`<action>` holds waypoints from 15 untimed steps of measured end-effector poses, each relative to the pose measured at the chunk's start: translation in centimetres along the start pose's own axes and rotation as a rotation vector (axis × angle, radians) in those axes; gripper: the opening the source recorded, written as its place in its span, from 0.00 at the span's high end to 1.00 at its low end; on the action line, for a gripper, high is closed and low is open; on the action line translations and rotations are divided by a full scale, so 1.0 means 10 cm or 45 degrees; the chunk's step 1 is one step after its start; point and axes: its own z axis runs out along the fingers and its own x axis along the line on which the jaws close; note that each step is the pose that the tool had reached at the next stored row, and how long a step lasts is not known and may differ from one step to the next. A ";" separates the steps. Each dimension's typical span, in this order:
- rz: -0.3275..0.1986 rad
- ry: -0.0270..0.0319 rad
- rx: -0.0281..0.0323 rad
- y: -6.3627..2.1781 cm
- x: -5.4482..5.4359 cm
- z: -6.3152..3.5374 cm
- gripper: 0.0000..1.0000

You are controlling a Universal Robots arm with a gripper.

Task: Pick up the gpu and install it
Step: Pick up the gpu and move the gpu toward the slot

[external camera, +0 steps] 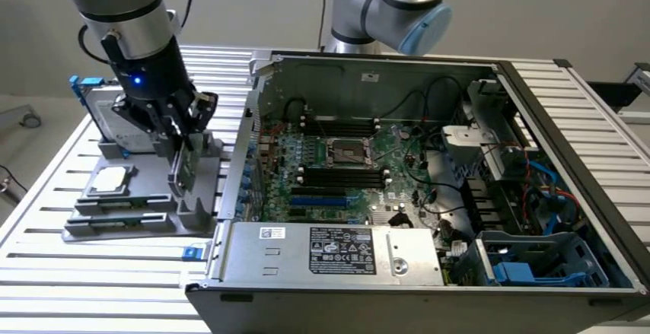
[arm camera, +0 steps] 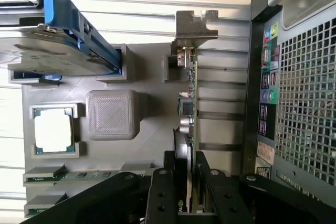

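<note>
The gpu [external camera: 186,168] hangs on edge in my gripper, just above the grey holder [external camera: 142,224] at the exterior view's left, beside the open computer case [external camera: 568,106]. In the wrist view the gpu [arm camera: 188,108] appears edge-on, a thin green board with its silver end bracket [arm camera: 195,24] at the far end. My gripper [external camera: 183,140] reaches down onto it from above. The black fingers [arm camera: 169,182] of my gripper [arm camera: 185,165] sit on both sides of the card's near end, closed against it. The card is lifted out of the holder.
The holder [arm camera: 142,77] carries a hard drive in a blue frame [arm camera: 47,51], a square processor chip [arm camera: 52,129] and memory sticks [arm camera: 63,176]. The motherboard [external camera: 336,167] lies open inside the case. A second arm [external camera: 391,7] stands behind the case.
</note>
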 end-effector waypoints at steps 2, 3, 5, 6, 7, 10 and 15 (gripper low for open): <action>0.000 -0.0001 -0.0025 0.005 0.00 -0.070 0.74; 0.000 -0.0002 -0.0034 0.008 0.00 -0.107 0.74; 0.000 -0.0002 -0.0044 0.015 0.00 -0.193 0.74; 0.000 -0.0002 -0.0046 0.019 0.00 -0.238 0.74; 0.000 0.0000 -0.0046 0.022 0.00 -0.283 0.74; 0.000 -0.0002 -0.0051 0.033 0.00 -0.421 0.74; 0.000 -0.0001 -0.0058 0.047 -0.07 -0.639 0.74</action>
